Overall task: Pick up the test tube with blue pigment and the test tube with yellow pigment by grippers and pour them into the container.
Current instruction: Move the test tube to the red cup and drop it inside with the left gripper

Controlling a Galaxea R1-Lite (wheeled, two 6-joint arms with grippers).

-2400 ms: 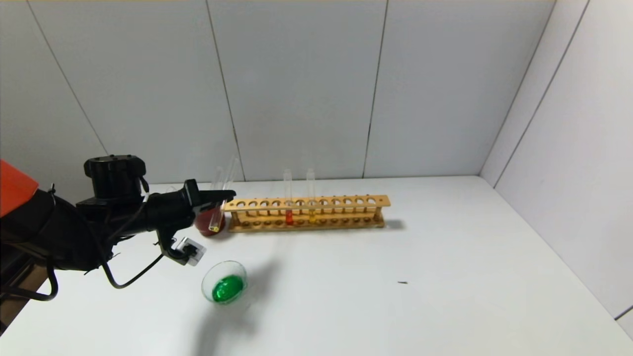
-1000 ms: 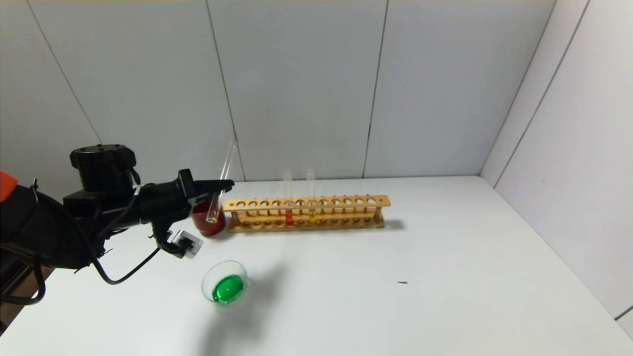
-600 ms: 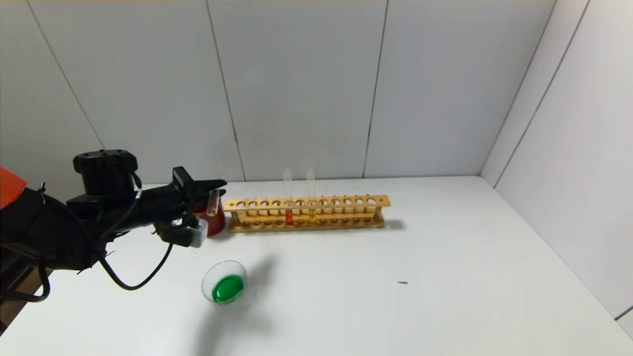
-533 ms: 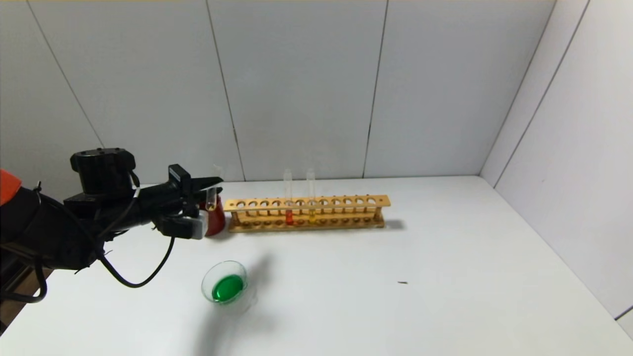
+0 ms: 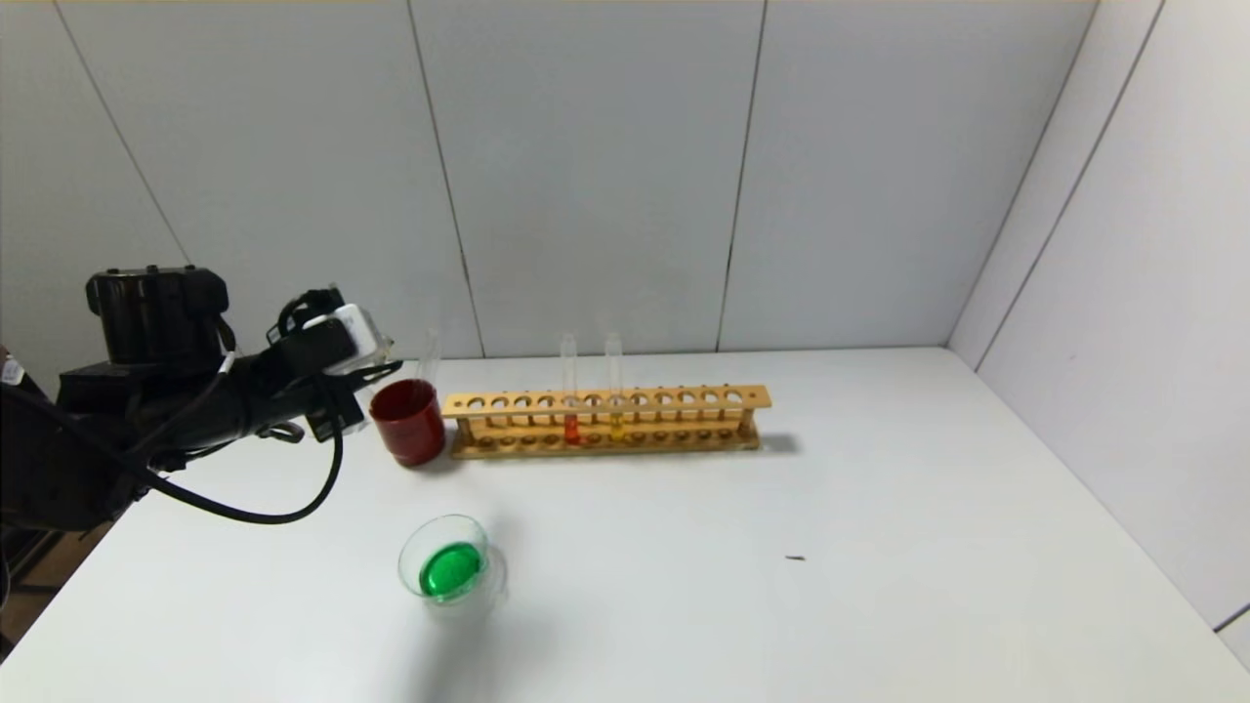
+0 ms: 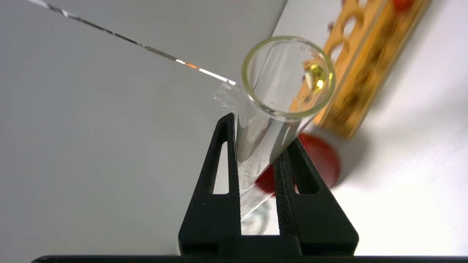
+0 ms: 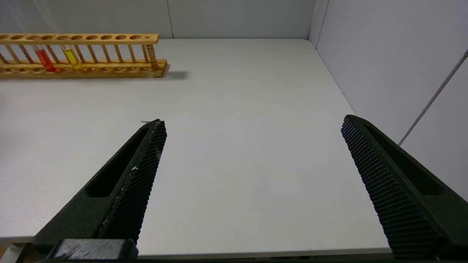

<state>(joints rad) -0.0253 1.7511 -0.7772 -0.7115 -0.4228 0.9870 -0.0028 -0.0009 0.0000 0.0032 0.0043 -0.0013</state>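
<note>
My left gripper [image 5: 393, 369] is at the back left, beside the dark red cup [image 5: 408, 430], with its white block turned to the top. In the left wrist view it [image 6: 260, 128] is shut on the test tube with yellow pigment [image 6: 256, 109]. That tube is almost empty, with a yellow drop just inside its mouth. Its top [image 5: 430, 353] rises above the cup. The container [image 5: 415, 542], a clear dish, holds green liquid at the front left. No tube in view holds blue liquid. My right gripper [image 7: 253, 120] is open and empty over the table's near right edge.
A wooden rack [image 5: 684, 398] stands right of the cup and holds a red-orange tube [image 5: 570, 430] and a deeper yellow tube [image 5: 615, 426]. White walls close the back and the right side. A small dark speck [image 5: 796, 558] lies on the table.
My left arm has drawn back to the left and up, and its wrist has rolled so the white block went from below to on top. The tube went from tilted to upright at the cup.
</note>
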